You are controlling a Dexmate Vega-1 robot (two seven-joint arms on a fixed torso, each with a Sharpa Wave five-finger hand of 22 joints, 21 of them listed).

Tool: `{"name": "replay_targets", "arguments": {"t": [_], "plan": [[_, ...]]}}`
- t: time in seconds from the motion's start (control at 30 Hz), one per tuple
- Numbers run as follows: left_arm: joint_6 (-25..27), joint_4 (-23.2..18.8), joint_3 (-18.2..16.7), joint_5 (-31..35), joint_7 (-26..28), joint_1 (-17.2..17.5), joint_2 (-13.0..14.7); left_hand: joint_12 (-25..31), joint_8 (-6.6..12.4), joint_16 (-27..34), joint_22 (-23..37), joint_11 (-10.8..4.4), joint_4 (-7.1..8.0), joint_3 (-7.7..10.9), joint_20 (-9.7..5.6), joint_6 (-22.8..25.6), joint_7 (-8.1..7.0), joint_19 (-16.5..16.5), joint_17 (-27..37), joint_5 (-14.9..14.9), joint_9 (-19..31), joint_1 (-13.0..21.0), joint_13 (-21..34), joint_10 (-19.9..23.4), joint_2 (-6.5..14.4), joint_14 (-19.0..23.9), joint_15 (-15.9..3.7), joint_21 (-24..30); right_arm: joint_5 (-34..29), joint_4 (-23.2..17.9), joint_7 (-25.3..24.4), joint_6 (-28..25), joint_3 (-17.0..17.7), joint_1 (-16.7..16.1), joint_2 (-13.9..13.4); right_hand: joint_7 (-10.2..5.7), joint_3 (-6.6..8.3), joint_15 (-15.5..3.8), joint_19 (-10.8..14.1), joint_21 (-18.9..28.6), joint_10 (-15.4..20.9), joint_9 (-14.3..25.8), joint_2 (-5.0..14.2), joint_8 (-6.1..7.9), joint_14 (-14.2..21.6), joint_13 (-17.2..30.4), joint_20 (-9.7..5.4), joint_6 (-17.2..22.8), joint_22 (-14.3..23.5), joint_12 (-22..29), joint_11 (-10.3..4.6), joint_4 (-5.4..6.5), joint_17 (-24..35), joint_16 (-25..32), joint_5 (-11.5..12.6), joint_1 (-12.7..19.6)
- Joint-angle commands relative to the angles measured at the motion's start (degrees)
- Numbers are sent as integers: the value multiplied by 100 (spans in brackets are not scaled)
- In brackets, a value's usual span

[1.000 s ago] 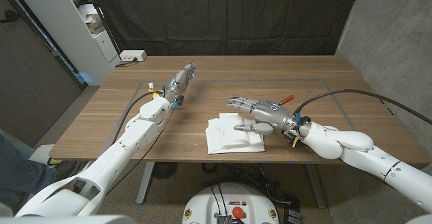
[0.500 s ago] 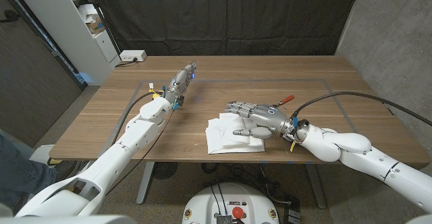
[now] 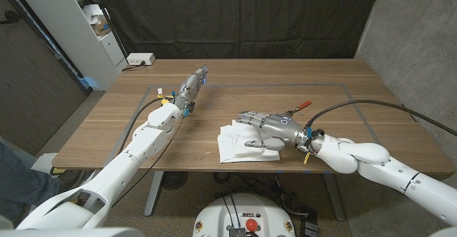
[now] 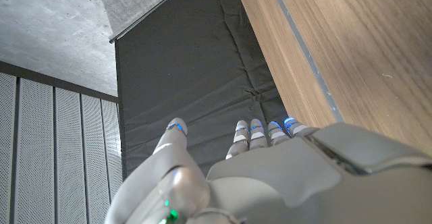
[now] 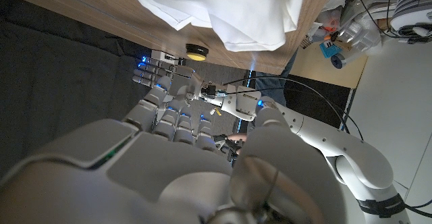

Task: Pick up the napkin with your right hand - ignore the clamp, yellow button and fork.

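Napkin (image 3: 239,143): 1, white, crumpled, near the table's (image 3: 107,123) near edge, centre. Right hand (image 3: 270,125) sits over its right part, fingers spread and pointing left, grasping nothing that I can see; contact cannot be told. Left hand (image 3: 191,85): far left of centre, fingers straight and together, holding nothing. Clamp (image 3: 303,105): 1, red-tipped, just beyond the right wrist. Right wrist view adds 1 yellow button (image 5: 196,51) beyond the napkin (image 5: 229,11). Left wrist view shows the left hand (image 4: 270,177) beside bare wood.
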Motion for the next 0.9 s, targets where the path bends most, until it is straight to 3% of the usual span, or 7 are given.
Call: {"name": "replay_targets", "arguments": {"t": [0.03,0.9], "plan": [[11,88,17,-4,-46,-62,-20,-22,10,-6,34,-7,-28,0,32,65,7,-314,24,-3,21,1,17,-23,51,-57,-2,17,-158,42,26,-201,-188,64,11,-6,19,-14,-14,-2,-23,27,-13,0,-16,36,-33,-15,10,35,4,-31,-2,3,28,67],[-24,164,5,-10,-131,-107,-26,-23,15,-6,35,-7,-34,-7,57,86,23,-334,24,-3,21,-4,17,-24,58,-67,-9,16,-402,237,-66,-388,-613,293,150,-47,29,-32,-11,5,56,27,-35,39,34,36,-13,70,11,72,-22,-85,-7,25,23,129]]}}
